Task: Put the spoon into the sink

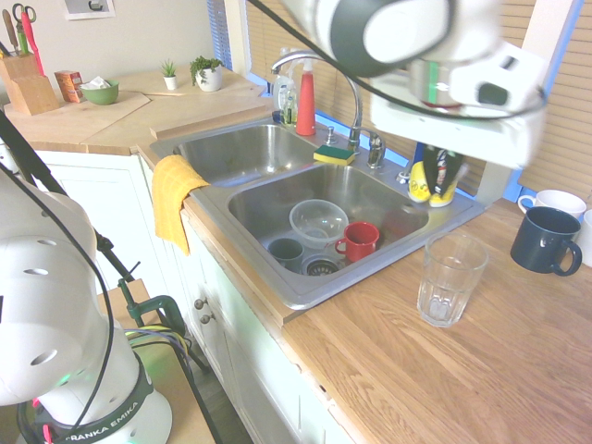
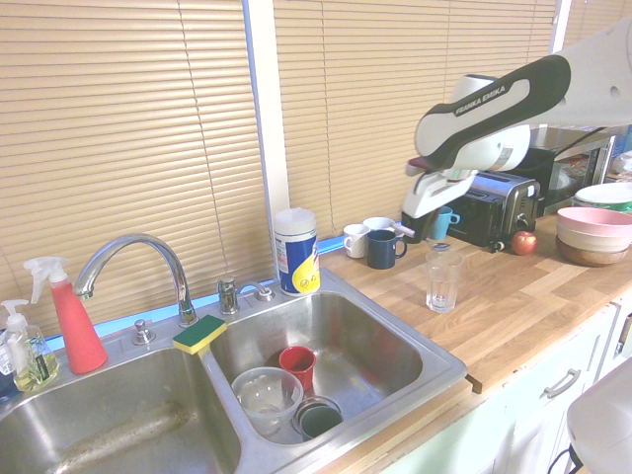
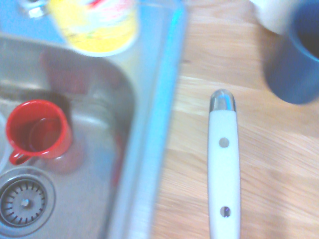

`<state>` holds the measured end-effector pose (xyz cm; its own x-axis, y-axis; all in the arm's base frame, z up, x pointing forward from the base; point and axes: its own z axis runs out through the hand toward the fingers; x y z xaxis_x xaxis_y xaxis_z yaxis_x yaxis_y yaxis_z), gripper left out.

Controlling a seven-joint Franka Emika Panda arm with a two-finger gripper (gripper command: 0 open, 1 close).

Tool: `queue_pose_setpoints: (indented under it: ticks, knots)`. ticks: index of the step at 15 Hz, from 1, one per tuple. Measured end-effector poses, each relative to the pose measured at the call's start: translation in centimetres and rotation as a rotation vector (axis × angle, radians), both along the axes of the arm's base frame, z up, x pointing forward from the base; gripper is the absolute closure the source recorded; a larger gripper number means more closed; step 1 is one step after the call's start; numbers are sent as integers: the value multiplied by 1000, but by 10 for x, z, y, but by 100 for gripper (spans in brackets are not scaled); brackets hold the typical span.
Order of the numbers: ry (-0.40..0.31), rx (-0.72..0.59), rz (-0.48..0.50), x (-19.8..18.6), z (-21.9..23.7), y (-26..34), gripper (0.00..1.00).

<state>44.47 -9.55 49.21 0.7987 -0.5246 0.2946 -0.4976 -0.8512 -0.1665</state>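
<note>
Currently we see the gripper [image 2: 415, 223] up above the wooden counter [image 1: 462, 370], just right of the sink [image 1: 268, 242] as the first exterior view shows it. Its jaws are clenched. In the wrist view the white handle of the spoon [image 3: 224, 164] rises from the bottom edge, two rivets and a metal end cap visible, over bare wood just beside the sink's rim. Neither exterior view shows the spoon clearly at the fingers, so we cannot tell from them that it is grasped; a pale sliver near the gripper in the second exterior view may be its handle.

In the right basin of the sink we note a red cup [image 1: 358, 240], a clear plastic bowl [image 1: 318, 220] and a dark green cup [image 1: 286, 251], all near the drain [image 1: 321, 267]. A yellow-and-green sponge [image 1: 334, 154] lies on the divider near the faucet [image 1: 319, 79]. A yellow cloth [image 1: 174, 196] hangs over the sink's near left edge.

On the counter right of the sink: an empty drinking glass [image 1: 450, 277], a dark blue mug [image 1: 544, 240] and a white mug [image 1: 555, 201] behind it. A round canister with a yellow label [image 2: 295, 251] stands at the far corner of the sink.
</note>
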Motion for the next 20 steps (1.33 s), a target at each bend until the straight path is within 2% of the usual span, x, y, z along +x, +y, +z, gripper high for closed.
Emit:
queue_pose_setpoints:
  ticks: [6,10,13,20]
  knots:
    - [28,-153,112,9,-33,123,100]
    - [85,-214,208,6,-72,200,100]
    - [136,-238,239,15,-114,217,100]
    - [266,-252,271,78,-225,252,100]
